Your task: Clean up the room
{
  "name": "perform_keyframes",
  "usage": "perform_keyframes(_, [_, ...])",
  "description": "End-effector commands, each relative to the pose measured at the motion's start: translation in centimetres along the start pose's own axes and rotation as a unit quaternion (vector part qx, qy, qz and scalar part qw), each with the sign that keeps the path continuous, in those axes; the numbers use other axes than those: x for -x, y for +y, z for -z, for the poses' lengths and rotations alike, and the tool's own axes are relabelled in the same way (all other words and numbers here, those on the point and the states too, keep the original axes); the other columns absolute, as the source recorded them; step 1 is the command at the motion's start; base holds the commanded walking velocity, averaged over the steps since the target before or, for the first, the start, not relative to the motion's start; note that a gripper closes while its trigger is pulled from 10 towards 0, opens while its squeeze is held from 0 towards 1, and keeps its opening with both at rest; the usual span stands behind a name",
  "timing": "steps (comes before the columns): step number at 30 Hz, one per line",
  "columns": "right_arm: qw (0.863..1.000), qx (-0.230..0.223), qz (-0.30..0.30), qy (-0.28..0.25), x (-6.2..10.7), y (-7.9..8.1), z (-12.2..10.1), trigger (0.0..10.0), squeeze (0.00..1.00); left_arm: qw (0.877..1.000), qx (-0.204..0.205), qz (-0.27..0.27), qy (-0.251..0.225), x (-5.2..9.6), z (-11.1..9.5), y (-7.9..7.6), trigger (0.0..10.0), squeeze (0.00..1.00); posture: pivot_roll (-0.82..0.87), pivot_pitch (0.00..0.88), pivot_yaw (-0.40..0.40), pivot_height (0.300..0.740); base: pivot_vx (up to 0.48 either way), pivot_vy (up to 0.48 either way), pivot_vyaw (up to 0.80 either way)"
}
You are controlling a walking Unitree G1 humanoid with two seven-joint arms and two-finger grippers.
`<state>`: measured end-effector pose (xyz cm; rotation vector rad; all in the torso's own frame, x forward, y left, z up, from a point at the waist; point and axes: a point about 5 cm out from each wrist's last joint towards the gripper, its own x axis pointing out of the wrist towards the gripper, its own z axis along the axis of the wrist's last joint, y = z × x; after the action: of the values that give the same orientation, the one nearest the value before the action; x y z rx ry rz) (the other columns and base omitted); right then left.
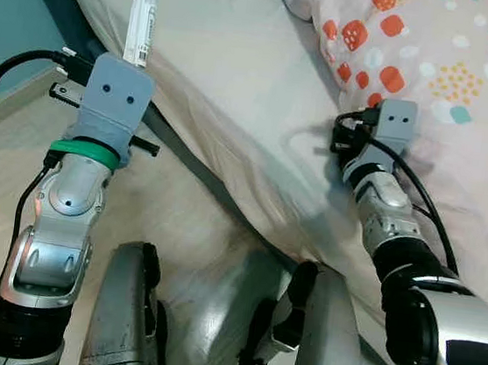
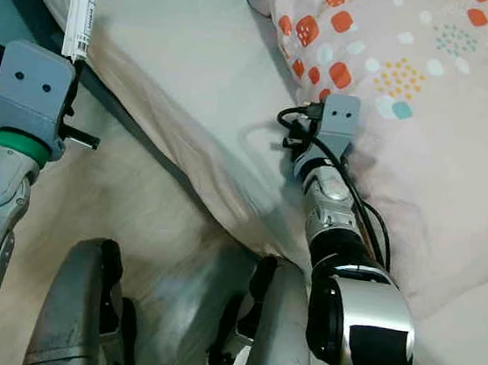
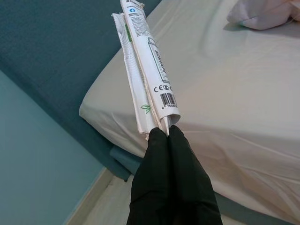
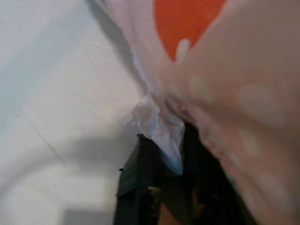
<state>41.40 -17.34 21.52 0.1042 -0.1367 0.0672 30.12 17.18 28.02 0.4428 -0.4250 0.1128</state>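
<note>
While the left claw [image 3: 168, 133] is pinched fully shut on the tail end of a flattened white wrapper [image 3: 145, 70], the wrapper stands up out of the fingers over the edge of the bed [image 1: 239, 67], barcode side facing the wrist cam. Grip is right at the very end of the wrapper; most of it hangs free above the sheet.

Right claw [image 4: 176, 154] is pushed in at the hem of the spotted pillow [image 1: 435, 54], where it meets the bare sheet. A small crumpled white scrap [image 4: 159, 126] sits between its fingers, looks like tissue or film. Wrist view is blurred, so I can't tell whether the fingers have actually closed on it or just bracket it, or whether pillow fabric is caught in there too.

Step in hand, as I read it: picking litter off the bed.

To do it well:
- Close the right claw on the scrap alone, then lift slowly and check that the pillow hem doesn't rise with it. If it does, let go and re-approach from the sheet side.
- Keep the left wrist steady and upright; that end grip is thin, and a fast swing could let the wrapper slip out.
- Both robot legs [image 1: 124, 310] stand close against the bed frame, so back off before turning.
</note>
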Motion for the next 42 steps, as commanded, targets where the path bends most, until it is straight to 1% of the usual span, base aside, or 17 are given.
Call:
perform_keyframes(1, [1.0,-0.006,0.01,0.023,0.4,-0.7,1.0,0.0,0.0,1.0,0.001,0.006,0.011,0.2,0.5,-0.4,10.0,0.0,0.25,0.423,-0.048,0.541,0.0,0.0,0.0])
perform_keyframes(8, [1.0,-0.012,-0.012,0.006,0.3,-0.4,0.6,0.0,0.0,0.999,0.019,0.009,0.036,0.3,1.7,-0.9,10.0,0.0,0.23,0.359,-0.06,0.541,0.0,0.0,0.0])
perform_keyframes(11, [0.998,-0.004,-0.054,-0.021,0.3,0.6,0.2,0.0,0.0,0.996,0.06,0.015,0.068,0.6,2.7,-1.7,10.0,0.0,0.2,0.307,-0.076,0.541,0.0,0.0,0.0])
perform_keyframes(13, [0.997,-0.002,-0.065,-0.029,0.4,0.8,0.2,0.0,0.0,0.995,0.07,0.015,0.075,0.6,2.9,-1.8,10.0,0.0,0.2,0.307,-0.076,0.541,0.0,0.0,0.0])
perform_keyframes(15, [0.994,0.013,-0.097,-0.055,0.8,1.7,0.3,0.0,0.0,0.992,0.092,0.026,0.083,0.9,3.1,-2.5,10.0,0.0,0.17,0.265,-0.09,0.541,0.0,0.0,0.0])
perform_keyframes(16, [0.994,0.013,-0.097,-0.055,0.8,1.7,0.3,0.0,0.0,0.992,0.092,0.026,0.083,0.9,3.1,-2.5,10.0,0.0,0.17,0.265,-0.09,0.541,0.0,0.0,0.0])
perform_keyframes(17, [0.991,0.016,-0.111,-0.076,1.3,2.0,0.6,0.0,0.0,0.988,0.117,0.042,0.088,1.1,3.3,-3.3,10.0,0.0,0.16,0.24,-0.093,0.541,0.0,0.0,0.0])
perform_keyframes(20, [0.989,0.011,-0.116,-0.096,2.0,2.0,0.9,0.0,0.0,0.984,0.14,0.059,0.09,1.5,3.2,-4.0,10.0,0.0,0.15,0.222,-0.095,0.541,0.0,0.0,0.0])
perform_keyframes(21, [0.988,0.005,-0.111,-0.108,2.8,2.0,1.3,4.8,0.0,0.982,0.148,0.074,0.087,1.8,3.1,-4.5,10.0,0.0,0.14,0.205,-0.092,0.541,0.0,0.0,0.0])
perform_keyframes(23, [0.987,-0.004,-0.106,-0.119,3.8,1.9,1.7,4.8,0.0,0.981,0.153,0.089,0.083,2.1,2.9,-4.9,10.0,0.0,0.14,0.205,-0.092,0.541,0.0,0.0,0.0])
perform_keyframes(25, [0.987,-0.004,-0.106,-0.119,3.8,1.9,1.7,4.8,0.0,0.981,0.153,0.089,0.083,2.1,2.9,-4.9,10.0,0.0,0.14,0.205,-0.092,0.541,0.0,0.0,0.0])
perform_keyframes(26, [0.987,0.008,-0.103,-0.124,5.0,1.7,2.3,10.0,0.0,0.98,0.151,0.095,0.085,2.5,3.0,-5.0,10.0,0.0,0.14,0.177,-0.089,0.541,0.0,0.0,0.0])
perform_keyframes(29, [0.991,0.012,-0.08,-0.107,9.6,1.7,4.8,10.0,0.0,0.979,0.142,0.096,0.112,4.3,4.4,-4.7,10.0,0.0,0.11,0.142,-0.087,0.541,0.0,0.0,0.0])
perform_keyframes(37, [0.993,0.011,-0.078,-0.086,11.5,2.1,5.9,10.0,0.0,0.978,0.136,0.077,0.136,5.5,5.8,-4.3,10.0,0.0,0.1,0.116,-0.104,0.541,0.0,0.0,0.0])
perform_keyframes(39, [0.993,0.011,-0.078,-0.086,11.5,2.1,5.9,10.0,0.0,0.978,0.136,0.077,0.136,5.5,5.8,-4.3,10.0,0.0,0.1,0.116,-0.104,0.541,0.0,0.0,0.0])
perform_keyframes(41, [0.993,0.021,-0.053,-0.105,10.9,1.1,5.0,10.0,0.0,0.98,0.135,0.056,0.133,5.4,6.1,-4.8,10.0,0.0,0.1,0.097,-0.109,0.541,0.0,0.0,0.0])
perform_keyframes(42, [0.993,0.021,-0.053,-0.105,10.9,1.1,5.0,10.0,0.0,0.98,0.135,0.056,0.133,5.4,6.1,-4.8,10.0,0.0,0.1,0.097,-0.109,0.541,0.0,0.0,0.0])
